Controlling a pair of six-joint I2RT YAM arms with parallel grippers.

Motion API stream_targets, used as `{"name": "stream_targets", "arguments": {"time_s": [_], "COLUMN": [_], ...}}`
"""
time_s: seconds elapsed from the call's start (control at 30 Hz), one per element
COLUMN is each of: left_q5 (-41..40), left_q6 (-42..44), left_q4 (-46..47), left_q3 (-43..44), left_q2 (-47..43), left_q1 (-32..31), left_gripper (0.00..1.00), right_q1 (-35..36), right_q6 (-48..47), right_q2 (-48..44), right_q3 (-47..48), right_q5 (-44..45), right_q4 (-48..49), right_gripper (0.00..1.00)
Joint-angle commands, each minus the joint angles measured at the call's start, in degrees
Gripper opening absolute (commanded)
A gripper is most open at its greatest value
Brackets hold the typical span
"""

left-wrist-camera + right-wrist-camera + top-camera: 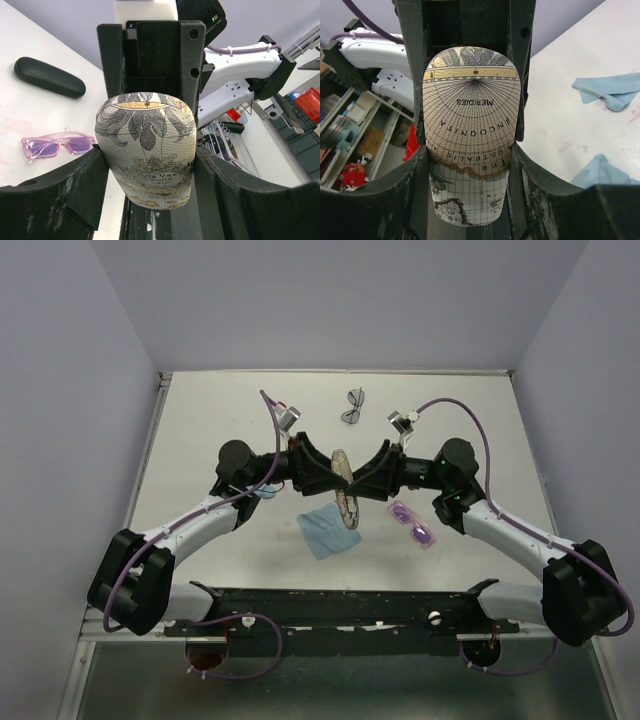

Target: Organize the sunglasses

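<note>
The left gripper [330, 474] and right gripper [359, 478] together clamped a map-printed glasses case [347, 508] above the table [220, 420], near the pink sunglasses [415, 523].

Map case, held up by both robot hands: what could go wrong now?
The map-print case hangs above the table, pinched between the left gripper and right gripper. If one pulls harder, its smooth rounded shell might slip out and drop. It could land on the pink sunglasses lying nearby and knock or scratch them.
</note>
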Motion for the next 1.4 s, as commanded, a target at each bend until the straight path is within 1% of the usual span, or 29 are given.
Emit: {"name": "stream_targets", "arguments": {"time_s": [0.0,0.03,0.07,0.13,0.2,0.23,0.33,0.4,0.5,0.53,0.63,0.9,0.93,1.0,1.03,1.13,1.17,1.23,1.37], "left_q5": [-1.34,-2.39,-4.4,-10.11,-16.52,-19.25,-24.01,-28.31,-36.47,-40.68,-48.7,-50.39,-50.3,-49.95,-49.86,-50.13,-50.04,-50.04,-50.04], "left_q6": [1.38,3.13,4.97,10.5,14.03,14.91,16.41,17.2,18.0,17.74,17.65,17.47,17.82,18.52,18.96,19.67,19.84,20.28,19.32], "left_q4": [-4.44,-7.95,-13.38,-24.54,-35.18,-38.89,-45.58,-49.8,-59.28,-62.45,-66.08,-69.06,-69.25,-69.42,-69.34,-69.42,-69.86,-71.17,-71.88], "left_q3": [2.57,3.09,3.71,5.38,7.05,7.75,9.51,11.44,15.13,16.53,18.48,21.37,21.9,22.08,22.0,21.29,21.12,20.68,17.61], "left_q2": [-0.62,-1.14,-1.93,-4.13,-5.89,-6.5,-7.48,-7.48,-7.13,-7.13,-7.48,-5.72,-5.55,-5.54,-5.8,-7.47,-8.26,-9.84,-15.37], "left_q1": [-0.67,-0.67,-0.67,-0.93,-1.46,-1.72,-2.77,-4.0,-6.72,-7.69,-10.33,-11.74,-11.74,-11.83,-11.83,-11.83,-11.92,-11.83,-11.92], "left_gripper": [0.0,0.0,0.0,0.0,0.0,0.0,0.0,0.0,0.0,0.0,0.0,0.0,0.11,0.41,0.61,0.96,0.99,0.99,0.99], "right_q1": [0.87,0.87,0.87,0.95,1.04,1.04,1.3,1.92,3.76,4.72,6.4,8.95,8.95,9.13,9.13,9.22,9.13,9.13,9.13], "right_q6": [-2.95,-3.56,-4.78,-7.42,-8.57,-8.83,-9.45,-9.8,-11.11,-11.38,-11.74,-12.17,-12.78,-15.15,-16.64,-22.26,-24.11,-29.2,-41.15], "right_q2": [-1.04,-1.21,-1.48,-2.09,-2.53,-2.62,-2.1,-1.13,0.36,0.63,1.07,2.21,2.3,2.04,1.77,0.2,-0.77,-2.09,-3.67], "right_q3": [2.14,2.58,3.2,4.6,5.48,5.75,7.15,8.38,10.93,11.37,12.52,13.66,13.83,13.84,13.49,12.35,11.73,10.24,9.27], "right_q5": [2.48,3.97,5.46,9.76,14.07,15.92,19.27,21.55,28.3,31.03,36.22,41.86,41.78,39.33,37.49,33.35,32.82,31.23,34.03], "right_q4": [-5.89,-7.64,-9.92,-16.24,-20.21,-21.18,-24.43,-26.37,-31.02,-32.34,-33.58,-33.93,-33.76,-32.89,-32.36,-29.55,-28.41,-26.74,-27.0], "right_gripper": [0.42,0.37,0.34,0.25,0.2,0.18,0.16,0.13,0.08,0.07,0.05,0.01,0.01,0.01,0.01,0.01,0.01,0.01,0.01]}}
